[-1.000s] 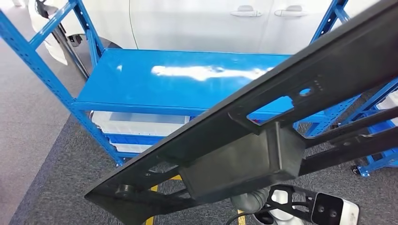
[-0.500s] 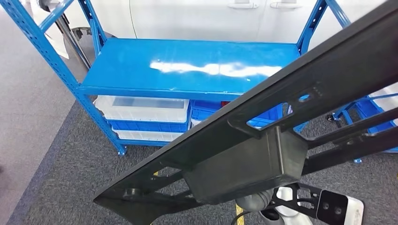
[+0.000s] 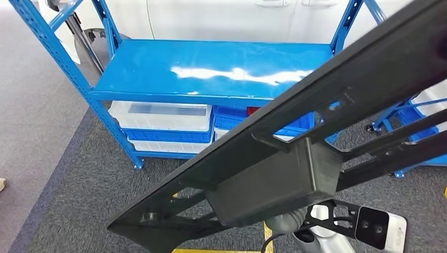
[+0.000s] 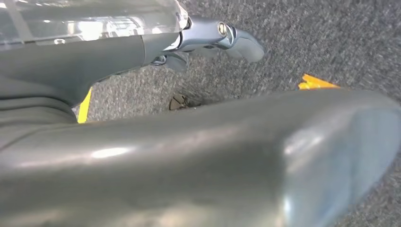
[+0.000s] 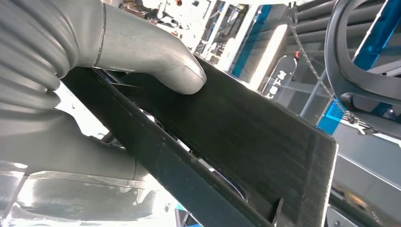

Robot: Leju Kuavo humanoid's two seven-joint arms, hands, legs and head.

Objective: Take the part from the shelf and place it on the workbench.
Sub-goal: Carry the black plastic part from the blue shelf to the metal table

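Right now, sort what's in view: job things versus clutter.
Job:
- black part, gripped by the right hand
- blue shelf

Lying about:
- clear bins on the lower level
- blue bins
- yellow floor tape

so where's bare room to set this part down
The blue shelf top between the uprights is bare. Below it, bins crowd the lower level. The part in the right hand spans the near side.

Grey carpet, white car, blue and clear bins
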